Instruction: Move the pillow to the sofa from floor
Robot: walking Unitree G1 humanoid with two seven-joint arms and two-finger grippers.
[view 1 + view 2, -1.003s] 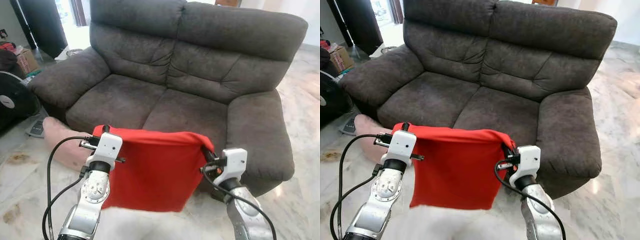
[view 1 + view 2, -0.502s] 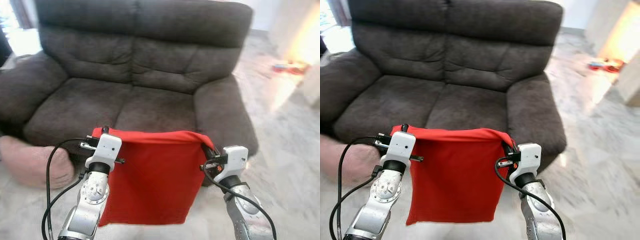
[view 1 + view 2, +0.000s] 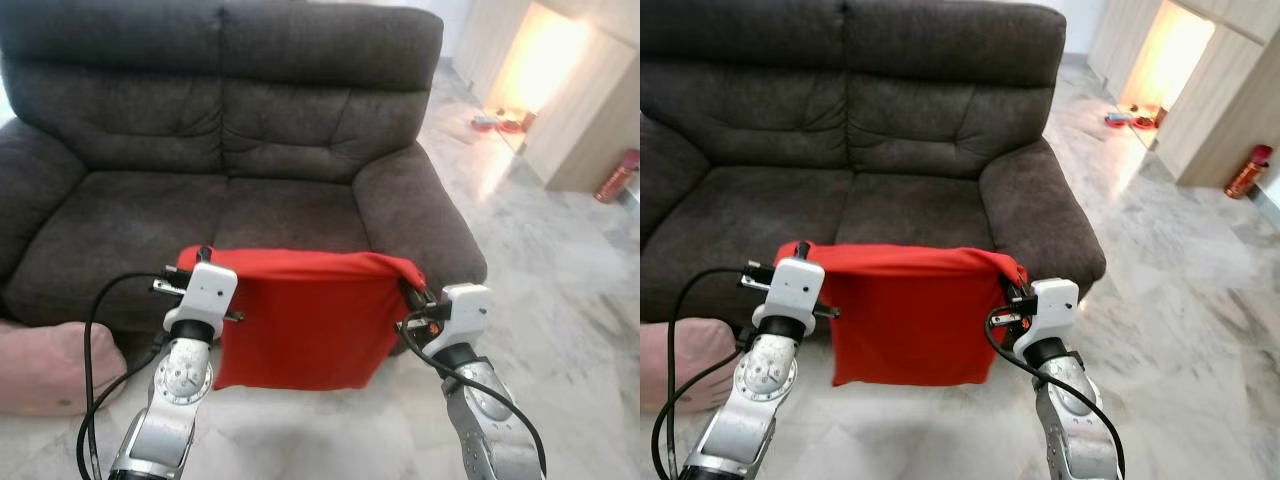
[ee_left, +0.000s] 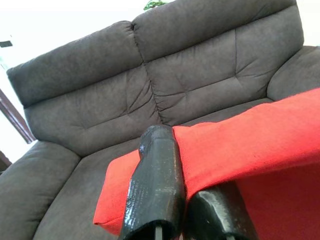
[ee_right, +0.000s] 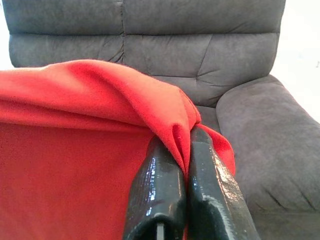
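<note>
A flat red cloth (image 3: pixel 300 320) hangs in the air in front of the dark grey sofa (image 3: pixel 150 200), stretched between my two arms. My left gripper (image 3: pixel 195 258) is shut on its upper left corner, and my right gripper (image 3: pixel 405 290) is shut on its upper right corner. In the left wrist view the black fingers (image 4: pixel 157 170) pinch the red cloth (image 4: pixel 240 140). The right wrist view has the fingers (image 5: pixel 160 175) clamped on a fold of the cloth (image 5: pixel 75 150). The cloth's lower edge hangs level with the sofa's front, above the floor.
A pink cushion (image 3: pixel 45 365) lies on the floor by the sofa's left front corner. Pale marble floor (image 3: pixel 560 300) stretches to the right. A wooden cabinet (image 3: pixel 590 110) and a red fire extinguisher (image 3: pixel 612 175) stand at the far right.
The camera has swung to the right, so the sofa now sits further left in the picture and the room's right side shows. Both grippers keep hold of the red cloth.
</note>
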